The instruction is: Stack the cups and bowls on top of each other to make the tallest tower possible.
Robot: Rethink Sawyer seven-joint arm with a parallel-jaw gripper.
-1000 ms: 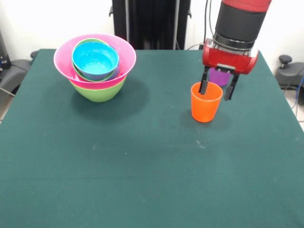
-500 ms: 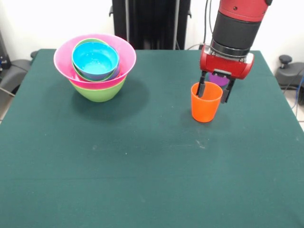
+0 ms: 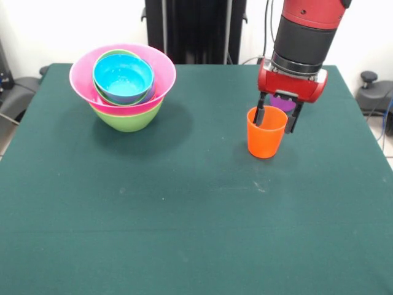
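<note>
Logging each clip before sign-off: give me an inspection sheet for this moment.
Surface: green cloth table, bare across the front.
Job's things: orange cup upright; purple cup mostly hidden behind it; bowl stack with a lime bowl at the base, a pink one above and a cyan one on top.
Clutter: nothing seen.
Tool: tool open, one finger inside the orange cup's rim, the other outside its far right side.
Cables: cable behind the arm.
Surroundings: black stand and white wall behind the table.

Purple cup (image 3: 284,102) mostly hidden behind hand (image 3: 276,120).
</note>
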